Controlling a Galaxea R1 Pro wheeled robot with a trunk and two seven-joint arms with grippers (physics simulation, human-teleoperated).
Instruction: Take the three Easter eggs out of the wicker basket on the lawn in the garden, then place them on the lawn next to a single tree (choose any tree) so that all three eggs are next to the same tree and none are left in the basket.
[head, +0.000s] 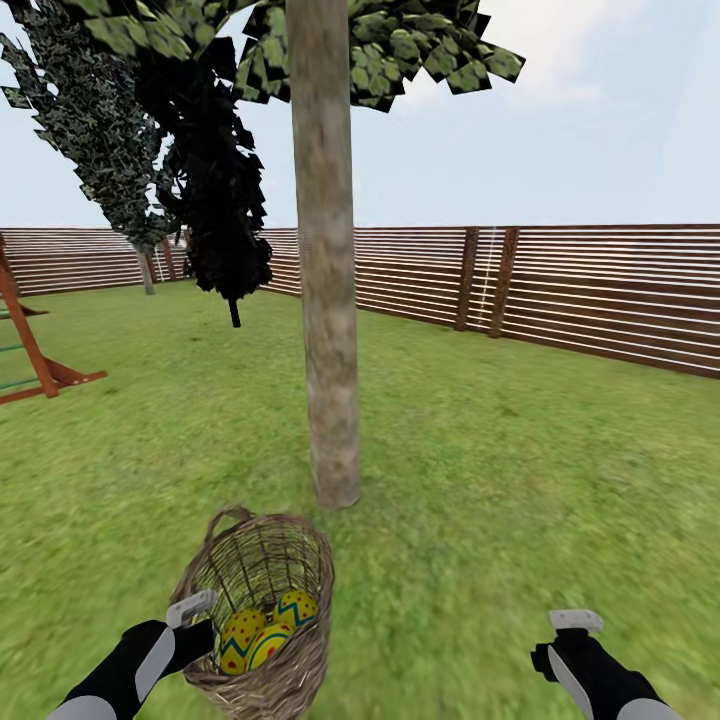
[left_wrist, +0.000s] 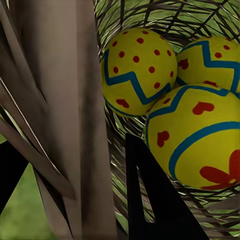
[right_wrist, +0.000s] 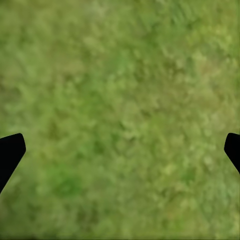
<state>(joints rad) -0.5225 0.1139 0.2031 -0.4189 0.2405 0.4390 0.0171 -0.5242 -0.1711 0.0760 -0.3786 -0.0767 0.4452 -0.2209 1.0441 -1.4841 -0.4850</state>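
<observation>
The brown wicker basket (head: 300, 580) is held up in my left gripper, well in front of the pale trunk of a tree (head: 325, 300). Inside it lie three yellow Easter eggs with blue zigzags and red dots (head: 240, 635) (head: 296, 606) (head: 268, 647). The left wrist view shows them close up (left_wrist: 139, 70) (left_wrist: 212, 60) (left_wrist: 200, 140). My left gripper (head: 195, 622) is shut on the basket's near rim (left_wrist: 65, 100), one finger inside and one outside. My right gripper (head: 575, 625) hangs open over bare grass (right_wrist: 120, 100), well right of the basket.
A brown slatted fence (head: 600, 290) runs behind the tree. A nearly black-leaved tree (head: 220, 200) stands at the back left, and a wooden playset frame (head: 30, 350) is at the far left. Open grass stretches to the right of the trunk.
</observation>
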